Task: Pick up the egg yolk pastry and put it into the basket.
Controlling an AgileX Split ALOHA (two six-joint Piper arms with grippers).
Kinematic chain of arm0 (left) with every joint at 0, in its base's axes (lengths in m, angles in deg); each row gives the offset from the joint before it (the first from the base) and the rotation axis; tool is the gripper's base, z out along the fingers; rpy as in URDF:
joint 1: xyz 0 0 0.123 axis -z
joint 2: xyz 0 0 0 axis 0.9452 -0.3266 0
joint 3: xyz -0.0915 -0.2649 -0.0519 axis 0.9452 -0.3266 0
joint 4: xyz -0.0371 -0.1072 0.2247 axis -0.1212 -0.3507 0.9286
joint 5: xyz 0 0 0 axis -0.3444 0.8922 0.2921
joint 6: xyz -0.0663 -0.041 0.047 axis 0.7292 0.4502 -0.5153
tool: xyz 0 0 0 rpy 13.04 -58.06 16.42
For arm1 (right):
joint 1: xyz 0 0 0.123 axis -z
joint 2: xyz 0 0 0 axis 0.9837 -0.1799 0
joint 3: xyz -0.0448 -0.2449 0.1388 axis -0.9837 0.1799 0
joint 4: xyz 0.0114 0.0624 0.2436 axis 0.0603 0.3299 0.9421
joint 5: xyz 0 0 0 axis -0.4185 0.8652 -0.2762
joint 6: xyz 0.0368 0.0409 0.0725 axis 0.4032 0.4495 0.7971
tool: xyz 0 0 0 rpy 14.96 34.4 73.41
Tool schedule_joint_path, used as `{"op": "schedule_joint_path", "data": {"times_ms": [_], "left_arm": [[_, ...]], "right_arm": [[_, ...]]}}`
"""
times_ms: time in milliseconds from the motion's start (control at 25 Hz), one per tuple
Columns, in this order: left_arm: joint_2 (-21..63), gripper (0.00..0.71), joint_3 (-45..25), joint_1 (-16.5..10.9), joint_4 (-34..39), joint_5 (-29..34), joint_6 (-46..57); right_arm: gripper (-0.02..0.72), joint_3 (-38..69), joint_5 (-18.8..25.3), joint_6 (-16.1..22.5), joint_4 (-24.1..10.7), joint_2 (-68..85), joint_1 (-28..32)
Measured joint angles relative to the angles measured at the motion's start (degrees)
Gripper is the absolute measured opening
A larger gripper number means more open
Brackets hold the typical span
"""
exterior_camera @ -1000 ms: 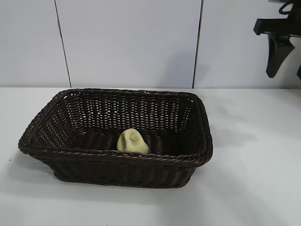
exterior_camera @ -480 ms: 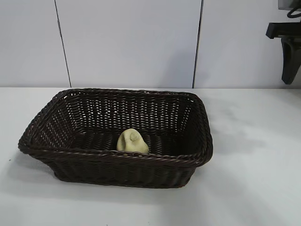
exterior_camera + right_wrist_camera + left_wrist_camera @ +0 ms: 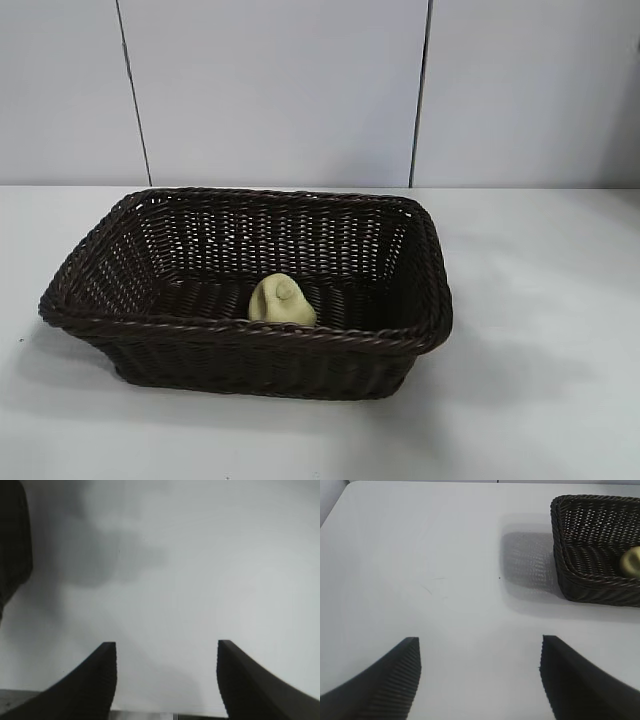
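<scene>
A: status on the pastry (image 3: pixel 281 300)?

B: inside the basket (image 3: pixel 110 235); lying on the woven floor toward the front wall, roughly mid-width; knob tilted up and toward the front.

A: basket position?

B: flat on the white surface (image 3: pixel 540 300), left of centre in the exterior view; nothing else in it.

A: left hand (image 3: pixel 480 672)?

B: spread wide, holding nothing; over bare surface, well apart from the basket; its wrist view catches one basket corner (image 3: pixel 560 510) with a sliver of pastry (image 3: pixel 631 562) showing over the rim.

A: right hand (image 3: pixel 167 672)?

B: fingers also apart, empty; above bare surface; a dark edge of the basket (image 3: pixel 12 545) sits at the border of its wrist view.

A: either arm in the exterior view?

B: no; both out of frame there.
</scene>
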Motion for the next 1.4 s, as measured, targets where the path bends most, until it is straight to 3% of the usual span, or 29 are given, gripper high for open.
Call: {"op": "schedule_joint_path", "data": {"times_ms": [280, 600, 1400], "left_arm": [[0.00, 0.497, 0.00, 0.00, 0.00, 0.00, 0.00], [0.00, 0.497, 0.00, 0.00, 0.00, 0.00, 0.00], [0.00, 0.497, 0.00, 0.00, 0.00, 0.00, 0.00]], "right_arm": [[0.431, 19.90, -0.48, -0.94, 0.11, 15.63, 0.00], [0.431, 33.68, -8.43, -0.94, 0.11, 30.77, 0.00], [0.431, 34.34, -8.36, -0.94, 0.12, 69.45, 0.00]]}}
